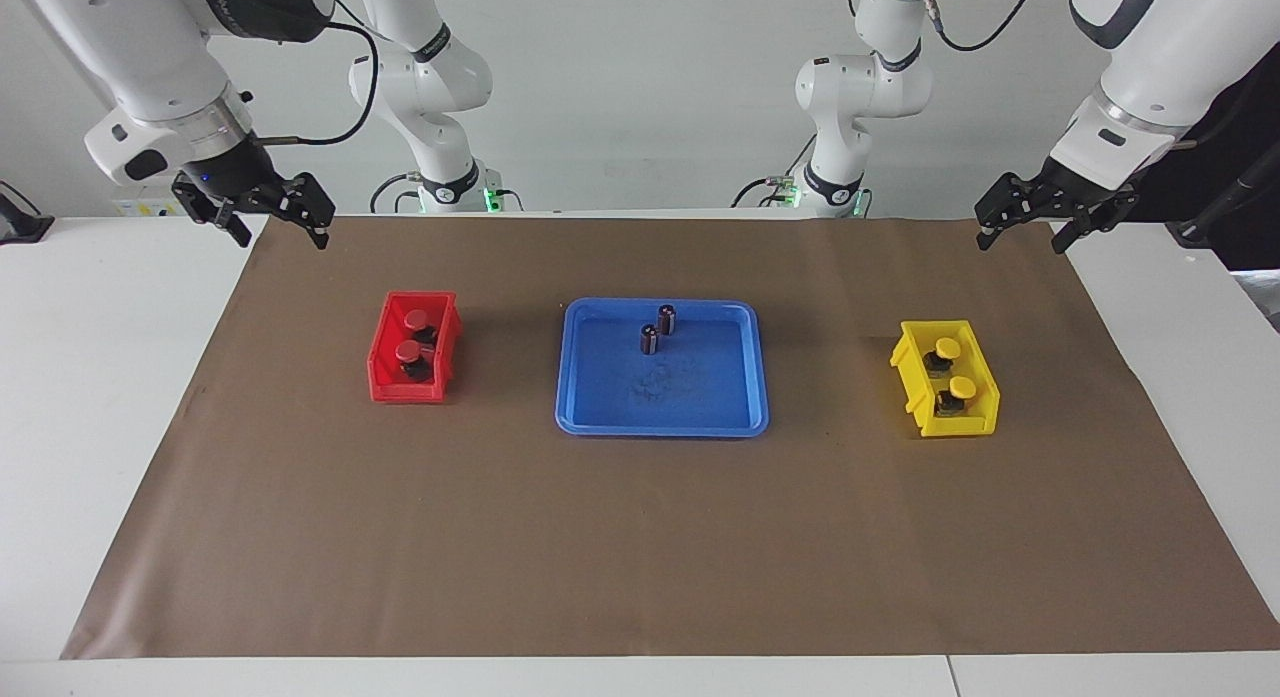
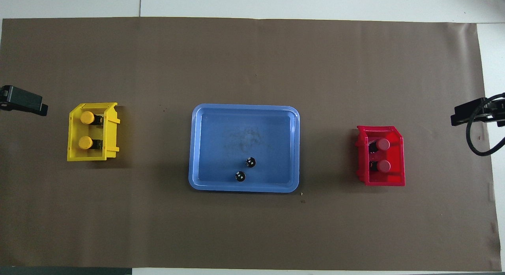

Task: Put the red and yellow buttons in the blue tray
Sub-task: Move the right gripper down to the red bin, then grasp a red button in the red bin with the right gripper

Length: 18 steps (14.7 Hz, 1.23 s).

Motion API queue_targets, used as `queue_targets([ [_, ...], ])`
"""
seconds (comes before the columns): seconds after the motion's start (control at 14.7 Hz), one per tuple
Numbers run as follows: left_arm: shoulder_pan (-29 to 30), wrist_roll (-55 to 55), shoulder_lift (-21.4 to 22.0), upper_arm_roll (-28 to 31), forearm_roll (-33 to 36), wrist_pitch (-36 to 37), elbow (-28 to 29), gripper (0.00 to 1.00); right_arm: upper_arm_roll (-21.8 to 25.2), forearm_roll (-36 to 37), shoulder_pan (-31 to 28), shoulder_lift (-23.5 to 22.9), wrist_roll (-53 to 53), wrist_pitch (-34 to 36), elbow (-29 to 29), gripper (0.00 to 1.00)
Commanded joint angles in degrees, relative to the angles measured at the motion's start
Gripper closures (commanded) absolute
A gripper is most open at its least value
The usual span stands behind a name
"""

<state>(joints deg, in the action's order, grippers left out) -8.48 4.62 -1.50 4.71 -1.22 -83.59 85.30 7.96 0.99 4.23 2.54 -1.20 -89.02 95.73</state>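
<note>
Two red buttons [image 1: 413,320] [image 1: 408,351] sit in a red bin [image 1: 380,362] toward the right arm's end of the table; they also show in the overhead view [image 2: 382,144]. Two yellow buttons [image 1: 947,348] [image 1: 962,387] sit in a yellow bin [image 1: 905,362] toward the left arm's end, also seen from overhead [image 2: 87,117]. The blue tray [image 1: 690,392] [image 2: 221,148] lies in the middle. My right gripper [image 1: 283,237] hangs open and empty over the middle of the mat's right end. My left gripper [image 1: 1020,239] hangs open and empty over the middle of the mat's left end.
Two dark capless cylinders [image 1: 667,319] [image 1: 649,339] stand upright in the tray, at its edge nearer to the robots. A brown mat [image 1: 640,537] covers the table under everything. Bare white table [image 1: 90,377] lies past both ends of the mat.
</note>
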Motion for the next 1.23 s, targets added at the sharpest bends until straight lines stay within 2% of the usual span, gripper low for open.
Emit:
queue_targets([
  [0.0,0.22,0.57,1.59,0.03,-0.45,0.26,1.62,0.0,-0.05,-0.72,2.43,3.0,0.58,-7.28,9.46,0.16],
  [0.14,0.22,0.57,1.68,0.12,-0.45,0.53,1.62,0.0,-0.05,-0.72,4.02,2.56,2.85,-12.73,13.94,0.2],
  [0.27,0.22,0.57,1.59,0.03,-0.45,0.26,1.62,0.0,-0.05,-0.72,4.73,-0.15,3.57,-17.3,16.49,0.22],
  [0.54,0.22,0.57,1.59,0.03,-0.45,0.01,1.62,0.0,-0.05,-0.99,4.73,-0.52,3.75,-33.64,28.09,0.28],
  [0.89,0.22,0.57,1.59,0.12,-0.45,0.1,1.79,0.0,-0.05,-1.08,4.91,-1.84,3.83,-39.72,31.44,0.32],
  [1.16,0.22,0.57,1.68,0.03,-0.45,0.35,1.88,0.0,-0.05,-1.08,6.23,-2.01,3.92,-41.67,33.21,0.35],
])
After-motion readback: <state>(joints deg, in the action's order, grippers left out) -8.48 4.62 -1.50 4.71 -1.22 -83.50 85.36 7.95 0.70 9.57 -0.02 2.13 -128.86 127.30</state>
